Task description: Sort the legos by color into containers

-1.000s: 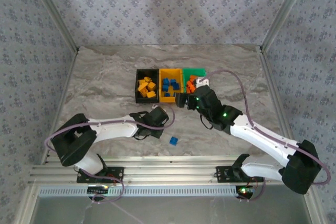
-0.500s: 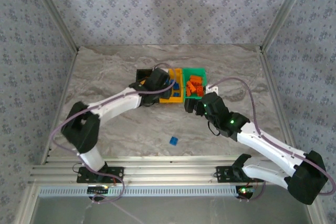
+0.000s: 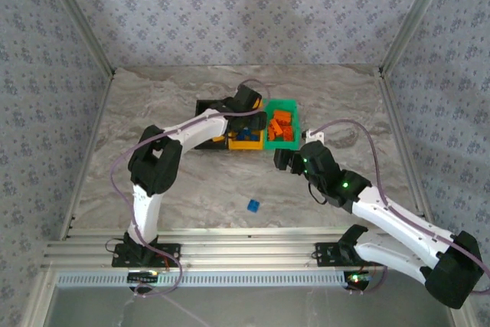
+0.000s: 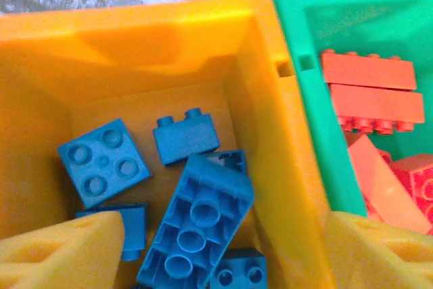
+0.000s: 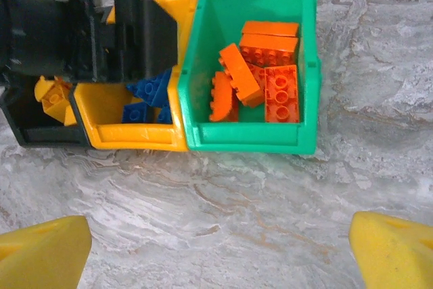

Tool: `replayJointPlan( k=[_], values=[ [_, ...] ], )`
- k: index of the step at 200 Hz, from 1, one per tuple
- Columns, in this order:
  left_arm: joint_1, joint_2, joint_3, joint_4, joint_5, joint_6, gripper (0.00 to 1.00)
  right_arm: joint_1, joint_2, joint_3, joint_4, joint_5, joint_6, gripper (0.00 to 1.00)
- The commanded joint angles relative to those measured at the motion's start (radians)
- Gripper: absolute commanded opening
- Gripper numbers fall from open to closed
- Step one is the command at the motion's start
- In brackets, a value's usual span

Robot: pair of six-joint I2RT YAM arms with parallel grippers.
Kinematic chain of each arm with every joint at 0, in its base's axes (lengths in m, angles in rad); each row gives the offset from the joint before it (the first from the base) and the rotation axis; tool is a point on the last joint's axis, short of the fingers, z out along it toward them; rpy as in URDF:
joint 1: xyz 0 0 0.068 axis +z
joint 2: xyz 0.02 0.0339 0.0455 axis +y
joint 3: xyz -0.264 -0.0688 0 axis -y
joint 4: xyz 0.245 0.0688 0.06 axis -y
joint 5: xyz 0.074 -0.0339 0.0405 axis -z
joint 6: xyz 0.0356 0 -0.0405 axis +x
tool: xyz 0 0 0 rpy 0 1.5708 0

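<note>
Beneath left gripper [image 4: 220, 248], spread apart, empty: blue legos [image 4: 193, 228] in yellow bin [image 4: 135, 45]. Ahead of right gripper [image 5: 216, 248], wide open, empty: green bin [image 5: 250, 137], orange legos [image 5: 270, 86].

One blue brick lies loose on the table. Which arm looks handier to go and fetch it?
Right. The right gripper hangs open and empty over the table, nearer the blue brick. The left gripper is stretched out over the yellow bin, farther off.

Grey marble-look table [image 3: 168, 97]. A black bin [image 5: 47, 140], yellow bin [image 5: 135, 137] and green bin [image 5: 250, 145] sit on it, joined in a row, toward the far middle. One loose blue brick [image 3: 253, 205] lies near the front edge, well apart from them.
</note>
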Motion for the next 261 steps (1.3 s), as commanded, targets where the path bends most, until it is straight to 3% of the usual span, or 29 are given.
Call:
replayJointPlan(
  k=[1, 17, 24, 75, 129, 177, 213, 261],
  values=[
    [0.002, -0.104, -0.015, 0.014, 0.059, -0.025, 0.86, -0.006, -0.004, -0.022, -0.034, -0.007, 0.020, 1.00],
    [-0.012, -0.178, -0.054, 0.032, 0.096, -0.036, 0.91, -0.006, 0.005, -0.027, -0.028, -0.030, 0.016, 1.00],
    [-0.020, -0.218, -0.083, 0.047, 0.110, -0.039, 0.99, -0.005, 0.009, -0.031, -0.024, -0.043, 0.014, 1.00],
    [-0.144, -0.567, -0.389, 0.131, 0.070, -0.039, 0.99, 0.051, 0.088, -0.035, -0.034, -0.114, 0.001, 1.00],
    [-0.179, -0.922, -0.833, 0.106, -0.043, -0.158, 1.00, 0.264, 0.271, -0.011, -0.082, -0.148, -0.010, 1.00],
    [-0.179, -1.174, -1.042, -0.023, -0.189, -0.267, 1.00, 0.435, 0.455, 0.089, -0.096, -0.105, -0.016, 1.00],
    [-0.176, -1.272, -1.107, -0.068, -0.234, -0.312, 1.00, 0.467, 0.563, 0.153, -0.118, -0.077, -0.034, 0.93],
    [-0.157, -1.269, -1.106, -0.084, -0.244, -0.312, 1.00, 0.467, 0.658, 0.201, -0.158, -0.074, -0.046, 0.78]
  ],
)
